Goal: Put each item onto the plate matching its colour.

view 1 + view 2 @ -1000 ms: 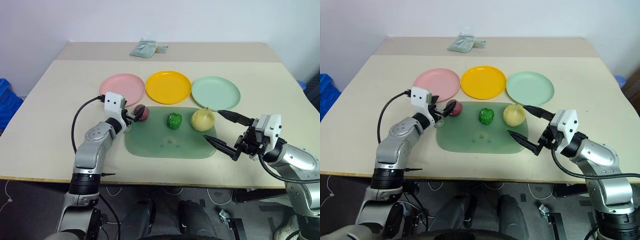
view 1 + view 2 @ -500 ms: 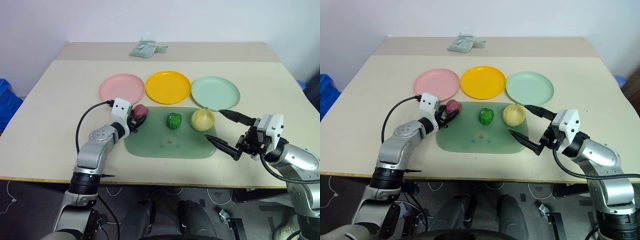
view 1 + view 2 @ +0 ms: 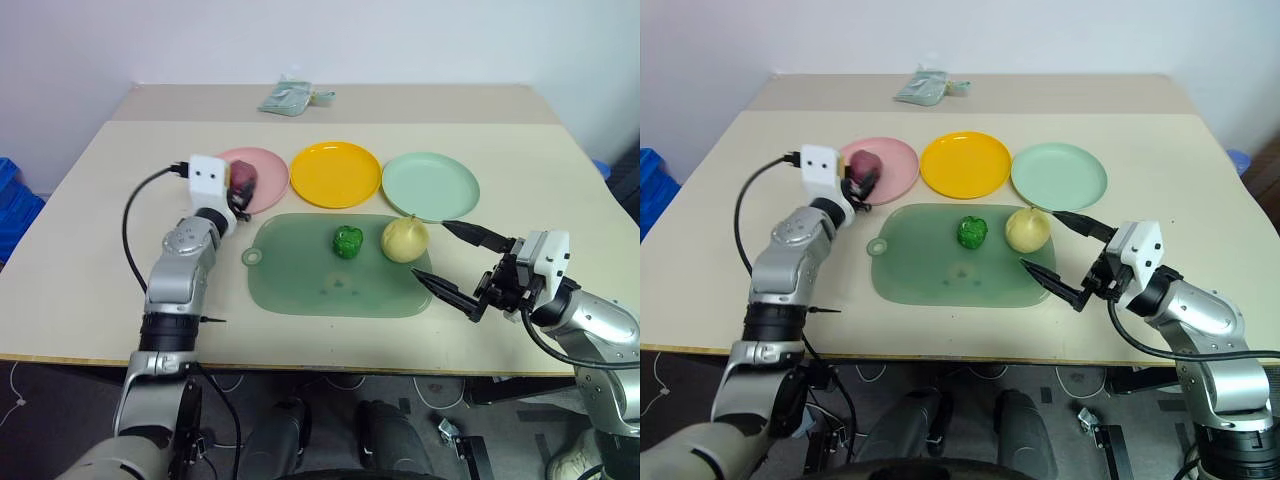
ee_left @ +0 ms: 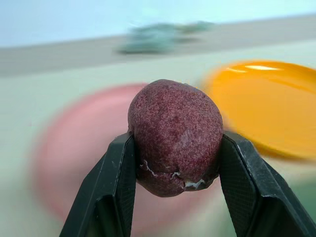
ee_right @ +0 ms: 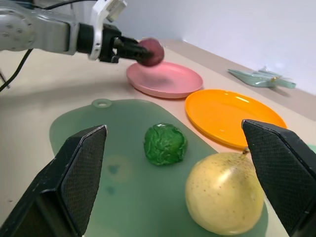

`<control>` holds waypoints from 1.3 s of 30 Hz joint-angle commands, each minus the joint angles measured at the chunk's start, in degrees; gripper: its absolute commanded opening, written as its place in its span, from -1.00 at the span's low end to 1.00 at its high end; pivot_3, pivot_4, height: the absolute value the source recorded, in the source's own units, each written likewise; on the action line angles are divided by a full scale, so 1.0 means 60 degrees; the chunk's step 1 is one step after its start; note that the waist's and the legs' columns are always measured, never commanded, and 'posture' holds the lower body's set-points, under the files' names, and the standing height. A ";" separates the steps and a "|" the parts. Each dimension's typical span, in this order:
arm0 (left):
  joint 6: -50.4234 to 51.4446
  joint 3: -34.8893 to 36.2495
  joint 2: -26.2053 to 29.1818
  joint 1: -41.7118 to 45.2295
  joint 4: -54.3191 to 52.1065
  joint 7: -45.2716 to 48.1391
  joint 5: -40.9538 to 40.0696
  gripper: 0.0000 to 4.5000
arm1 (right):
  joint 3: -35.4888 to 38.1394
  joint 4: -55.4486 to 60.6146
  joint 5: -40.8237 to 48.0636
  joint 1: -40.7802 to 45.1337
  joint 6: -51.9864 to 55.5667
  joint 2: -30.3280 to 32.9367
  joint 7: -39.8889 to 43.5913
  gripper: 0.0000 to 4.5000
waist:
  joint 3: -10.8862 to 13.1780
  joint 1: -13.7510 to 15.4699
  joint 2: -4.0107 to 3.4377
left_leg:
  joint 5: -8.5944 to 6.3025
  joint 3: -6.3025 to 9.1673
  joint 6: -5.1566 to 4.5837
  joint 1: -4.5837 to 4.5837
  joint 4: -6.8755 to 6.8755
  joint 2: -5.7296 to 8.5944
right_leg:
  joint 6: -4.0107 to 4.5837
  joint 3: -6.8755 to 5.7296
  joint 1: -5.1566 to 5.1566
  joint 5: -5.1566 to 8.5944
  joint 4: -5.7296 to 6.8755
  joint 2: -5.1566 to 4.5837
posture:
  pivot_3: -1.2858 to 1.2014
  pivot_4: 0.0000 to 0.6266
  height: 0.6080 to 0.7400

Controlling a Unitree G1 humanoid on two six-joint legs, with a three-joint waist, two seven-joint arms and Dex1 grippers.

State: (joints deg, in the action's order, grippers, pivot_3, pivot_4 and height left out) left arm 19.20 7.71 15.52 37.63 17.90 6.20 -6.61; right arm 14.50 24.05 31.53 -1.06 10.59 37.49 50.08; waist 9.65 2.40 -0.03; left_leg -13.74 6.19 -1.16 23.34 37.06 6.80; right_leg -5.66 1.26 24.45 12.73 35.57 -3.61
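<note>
Now left gripper (image 4: 174, 190) clamps rough maroon ball (image 4: 175, 136); right gripper (image 3: 450, 262) agape.

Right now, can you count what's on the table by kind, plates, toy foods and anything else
Plates: 3, pink plate, yellow plate, mint green plate
Toy foods: 2, green pepper, yellow pear
Cutting mats: 1
Packets: 1
Total: 7
</note>
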 commanded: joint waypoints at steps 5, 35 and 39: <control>-0.2341 0.0104 -0.0456 0.1825 0.4076 -0.1066 0.0555 0.02 | 0.0139 -0.0094 -0.0069 0.0248 -0.0301 0.0065 0.0059 1.00 | 0.0004 0.0043 0.0009 | 0.0002 0.0002 0.0000 0.0002 0.0011 0.0010 | -0.0014 -0.0003 -0.0004 -0.0008 0.0001 -0.0003 | 0.03 -0.52 1.00; 0.0913 -0.0132 0.3405 -0.2315 -0.3787 0.8141 -0.3832 0.98 | -0.2155 0.0407 -0.1177 0.1499 0.1166 -0.1177 -0.2118 1.00 | 0.0004 -0.0041 0.0006 | 0.0003 -0.0003 0.0004 0.0002 -0.0002 0.0009 | 0.0021 0.0017 0.0035 0.0006 0.0064 -0.0010 | 0.03 -0.52 1.00; 0.0515 -0.0698 0.2999 -0.2032 -0.3611 0.7852 -0.3246 0.98 | -0.1945 0.0409 -0.1139 0.1418 0.1088 -0.1200 -0.2165 1.00 | 0.0003 0.0006 0.0007 | 0.0003 -0.0003 0.0003 0.0002 0.0005 0.0012 | 0.0020 0.0015 0.0025 0.0006 0.0059 -0.0011 | 0.03 -0.52 1.00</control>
State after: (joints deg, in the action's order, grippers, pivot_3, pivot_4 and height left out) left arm 24.02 4.95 34.24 23.95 -2.87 53.71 -26.94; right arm 1.04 25.03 24.32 7.17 18.31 30.52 37.48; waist 9.67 2.43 0.01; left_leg -13.72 6.17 -1.14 23.35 37.09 6.87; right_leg -5.54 1.35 24.59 12.77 35.92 -3.68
